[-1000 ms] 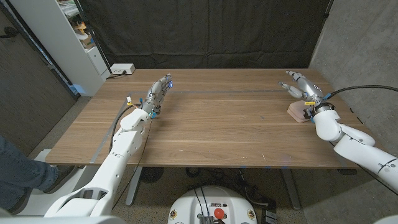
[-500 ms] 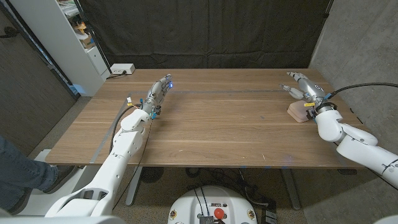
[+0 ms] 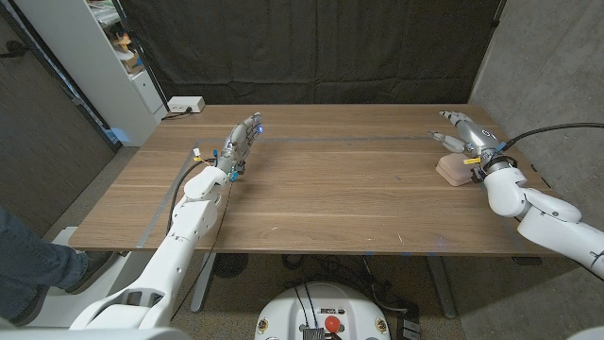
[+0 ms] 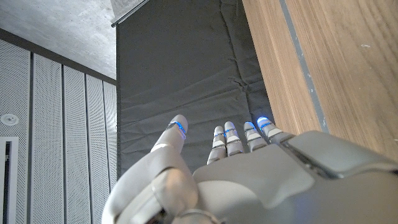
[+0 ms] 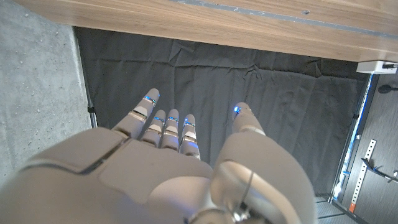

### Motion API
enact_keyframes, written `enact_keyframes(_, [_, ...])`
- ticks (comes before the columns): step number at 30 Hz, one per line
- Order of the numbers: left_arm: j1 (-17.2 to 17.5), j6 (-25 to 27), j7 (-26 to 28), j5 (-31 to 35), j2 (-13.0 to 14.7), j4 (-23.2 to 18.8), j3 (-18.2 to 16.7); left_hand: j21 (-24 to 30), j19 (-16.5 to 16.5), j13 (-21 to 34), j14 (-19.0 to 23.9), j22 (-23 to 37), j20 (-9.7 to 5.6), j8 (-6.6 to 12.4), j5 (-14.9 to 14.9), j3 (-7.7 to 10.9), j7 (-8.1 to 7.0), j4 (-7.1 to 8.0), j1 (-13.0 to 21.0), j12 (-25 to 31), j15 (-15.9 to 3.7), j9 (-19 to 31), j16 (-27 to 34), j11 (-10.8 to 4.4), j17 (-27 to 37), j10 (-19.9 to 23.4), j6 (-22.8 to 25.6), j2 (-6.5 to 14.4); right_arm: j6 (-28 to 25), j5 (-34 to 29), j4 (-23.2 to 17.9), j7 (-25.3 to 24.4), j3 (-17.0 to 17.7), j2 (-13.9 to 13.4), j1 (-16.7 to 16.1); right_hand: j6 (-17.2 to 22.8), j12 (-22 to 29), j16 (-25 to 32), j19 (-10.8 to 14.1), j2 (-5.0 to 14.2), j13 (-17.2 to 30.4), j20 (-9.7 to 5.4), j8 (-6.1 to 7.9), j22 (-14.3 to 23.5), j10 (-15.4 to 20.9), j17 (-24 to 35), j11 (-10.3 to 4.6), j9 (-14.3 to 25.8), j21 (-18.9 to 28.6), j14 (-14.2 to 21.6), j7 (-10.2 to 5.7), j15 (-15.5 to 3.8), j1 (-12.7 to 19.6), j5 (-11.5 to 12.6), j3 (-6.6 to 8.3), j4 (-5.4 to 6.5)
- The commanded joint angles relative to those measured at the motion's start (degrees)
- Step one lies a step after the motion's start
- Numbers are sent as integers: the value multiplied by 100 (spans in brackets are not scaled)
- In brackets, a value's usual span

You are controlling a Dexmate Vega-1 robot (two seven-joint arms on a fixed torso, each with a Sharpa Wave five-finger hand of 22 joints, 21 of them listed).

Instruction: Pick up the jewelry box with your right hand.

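At the far left edge of the head view a person's leg [image 3: 33, 269] in dark trousers is cut off by the frame, and a white shelf unit [image 3: 99, 57] stands beside the surface's [image 3: 330, 198] far left corner, with a small white box [image 3: 185, 105] at its foot.

The left hand [image 3: 240, 142] lies over the far left part of the surface, its fingers [image 3: 253, 122] stretched straight towards the back edge and close together, holding nothing; whether its underside touches the wood is hard to make out. In the left wrist view the same hand [image 4: 249, 180] shows fingers [image 4: 227, 134] extended side by side and the thumb set a little apart, with only the black curtain [image 4: 193, 68] ahead of the fingertips.

A wide stretch of bare wood lies between the two hands.

The jewelry box [image 3: 454, 170], a small pale pink block, sits near the right edge of the surface, just on the wrist side of the right hand [image 3: 469, 138] and partly covered by the forearm, so its outline is incomplete. The right hand's fingers [image 3: 451, 119] reach beyond the box towards the back corner, extended and empty, the thumb spread to the inside. In the right wrist view the hand [image 5: 180, 168] shows its fingers [image 5: 168, 124] straight and the thumb apart, gripping nothing.
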Motion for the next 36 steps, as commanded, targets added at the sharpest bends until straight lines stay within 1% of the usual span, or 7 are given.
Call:
enact_keyframes(1, [76,58,71,-2,-11,-113,29,-32,-9,13,0,7,44,-19,12,23,24,8,36,-9,31,29,-8,10,26,24,52,-4,-259,-3,-129,171,51,-220,-121,-15,-19,-3,-13,-25,6,86,-18,19,-63,-7,-23,7,-29,-15,-64,78,77,38,-29,-13])
enact_keyframes(9, [113,78,124,-4,-11,-190,42,-50,-4,13,1,8,53,-20,15,30,27,12,36,-8,41,29,-8,30,28,35,56,1,-365,-38,-155,260,29,-323,-126,-62,-24,-1,-36,-61,1,213,-23,20,-109,-39,-49,6,-67,-30,-103,92,87,37,-49,-13])
enact_keyframes(16, [140,111,155,-7,-8,-261,61,-63,2,14,1,9,55,-19,16,35,25,14,37,-8,41,30,-9,27,28,43,64,4,-454,8,-182,337,59,-422,-188,-136,-23,8,39,-138,-8,600,-23,23,-176,-100,-52,3,-93,-58,-160,92,108,48,-91,-12])
enact_keyframes(26, [186,134,205,-5,-11,-356,99,-82,17,14,8,9,54,-18,19,44,24,16,42,-8,48,30,-7,32,28,53,74,9,-629,88,-268,436,140,-585,-311,-224,-38,-1,40,-236,-15,908,-28,25,-285,-149,-87,1,-142,-136,-210,105,118,65,-141,-12])
enact_keyframes(31, [196,148,225,-7,-26,-344,118,-91,20,14,10,10,57,-17,22,51,24,18,45,-8,50,30,-7,37,28,59,81,17,-697,113,-302,548,134,-675,-320,-293,-56,-16,-2,-283,-18,977,-40,28,-379,-166,-83,0,-177,-216,-252,114,106,76,-171,-1])
enact_keyframes(33, [199,147,227,-10,-35,-337,125,-94,21,14,14,10,58,-18,23,53,25,18,46,-7,51,30,-5,35,28,63,80,19,-723,122,-315,594,124,-705,-318,-304,-59,-16,-24,-306,-20,990,-35,30,-412,-173,-12,0,-191,-241,-256,123,90,81,-191,11])
enact_keyframes(36, [203,136,230,-5,-44,-326,139,-100,26,14,15,10,59,-18,25,58,22,18,49,-6,52,31,-5,23,28,68,83,24,-766,133,-331,662,103,-744,-307,-325,-56,-15,-37,-346,-22,994,-36,32,-428,-178,22,-1,-201,-260,-248,143,75,93,-215,14])
